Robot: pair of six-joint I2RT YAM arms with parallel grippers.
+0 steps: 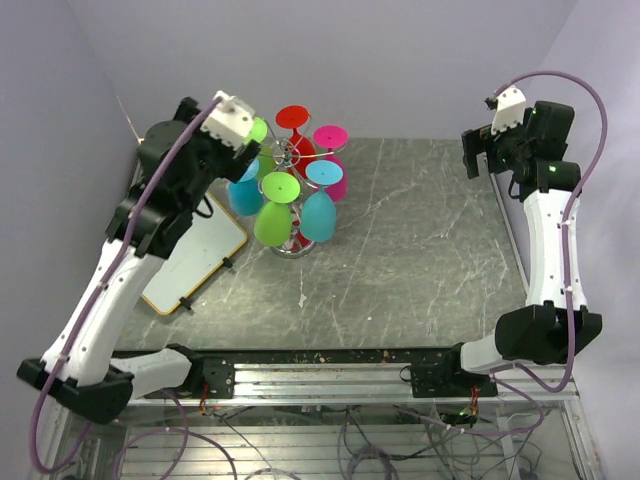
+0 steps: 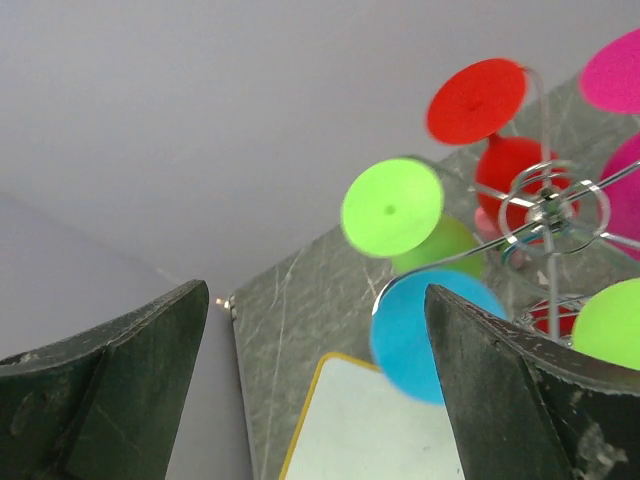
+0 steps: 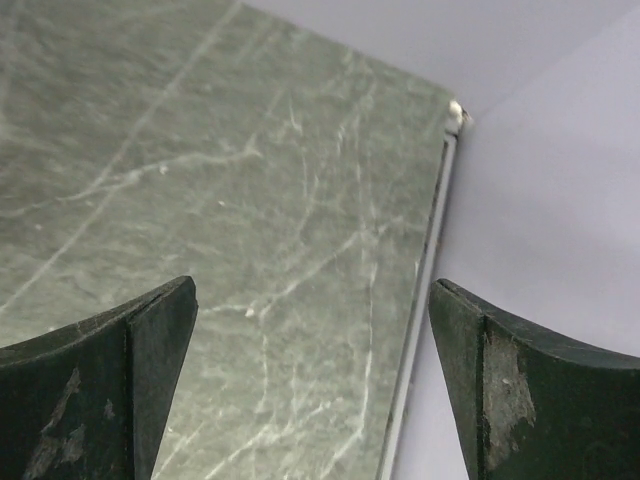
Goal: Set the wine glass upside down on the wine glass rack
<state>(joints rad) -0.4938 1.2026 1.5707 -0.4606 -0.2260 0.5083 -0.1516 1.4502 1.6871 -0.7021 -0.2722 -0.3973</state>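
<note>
The grey-green marbled surface [image 1: 420,250] carries the silver wire wine glass rack [image 1: 288,152] at its far left. The lime-green plastic wine glass [image 2: 392,207] hangs bowl-down on the rack arm nearest my left gripper [image 2: 315,292], which is fully open and holds nothing. My right gripper [image 3: 312,285] is also wide open and empty, well apart at the far right. The step in hand appears to be clearing the rack. I draw the left gripper straight back from the scroll ends, without brushing the blue plastic glass [image 2: 430,335] or the red plastic glass [image 2: 478,100].

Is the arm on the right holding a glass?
No, the right gripper stands open, and only the table shows between its fingers.
</note>
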